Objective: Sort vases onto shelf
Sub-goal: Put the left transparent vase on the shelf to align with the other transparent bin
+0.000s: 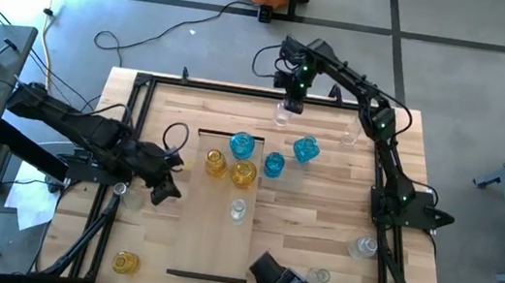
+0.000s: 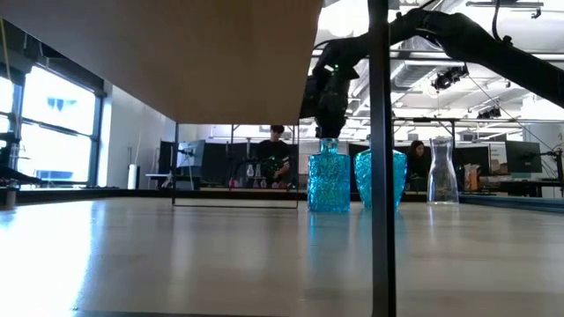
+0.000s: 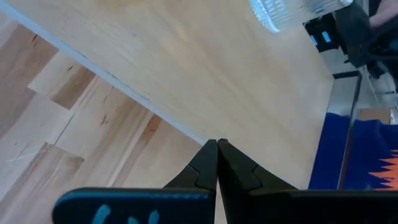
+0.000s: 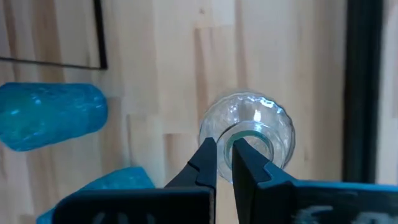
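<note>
The shelf (image 1: 219, 235) is a pale panel raised above the table, mid-table. At its far end stand two yellow vases (image 1: 229, 168) and a blue one (image 1: 242, 144); a clear vase (image 1: 239, 208) stands at its middle. Two more blue vases (image 1: 290, 156) stand on the table just right of it. My right gripper (image 1: 289, 102) is near the far edge, shut on a clear vase (image 4: 249, 134). My left gripper (image 1: 165, 192) hovers shut and empty left of the shelf (image 3: 217, 62), its fingertips (image 3: 217, 146) just short of the shelf's edge. My right gripper pinches the clear vase's mouth rim (image 4: 227, 146), one finger outside the neck and one inside the mouth. The fingers come from above, pointing steeply down. The vase is upright below them; I cannot tell whether its base is off the table.
Other vases stand about the table: clear ones at the far right (image 1: 349, 133), the right side (image 1: 363, 246) and the near edge (image 1: 318, 277), a yellow one at the near left corner (image 1: 125, 262). A dark frame (image 1: 143, 83) runs round the table's edges.
</note>
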